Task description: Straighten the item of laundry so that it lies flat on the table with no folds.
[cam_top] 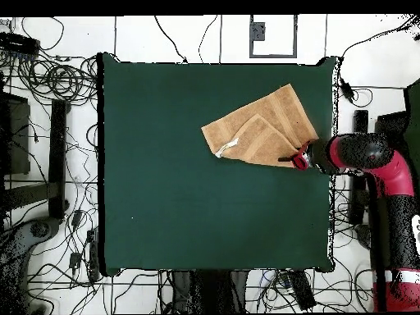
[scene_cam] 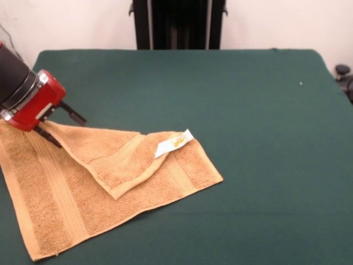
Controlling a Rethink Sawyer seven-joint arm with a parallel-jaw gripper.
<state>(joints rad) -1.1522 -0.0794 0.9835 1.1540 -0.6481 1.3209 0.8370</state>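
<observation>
The orange-tan towel [scene_cam: 66, 193] lies on the green table [scene_cam: 248, 138] at the left near side. One part of it is folded over diagonally on top of the rest. The fold edge runs to a point near the towel's middle, and the white tag [scene_cam: 174, 143] faces up. My gripper [scene_cam: 62, 126] comes in from the left, low over the towel's far edge. Its two black fingers [scene_cam: 73, 114] are spread apart at the folded flap's corner. In the overhead view the towel [cam_top: 262, 127] lies near the table's right edge, with the gripper [cam_top: 289, 157] at its lower right corner.
A black stand [scene_cam: 177, 22] stands behind the table's far edge. Cables [cam_top: 49, 82] and gear lie on the floor around the table. The towel's left corner reaches the picture's edge in the front view.
</observation>
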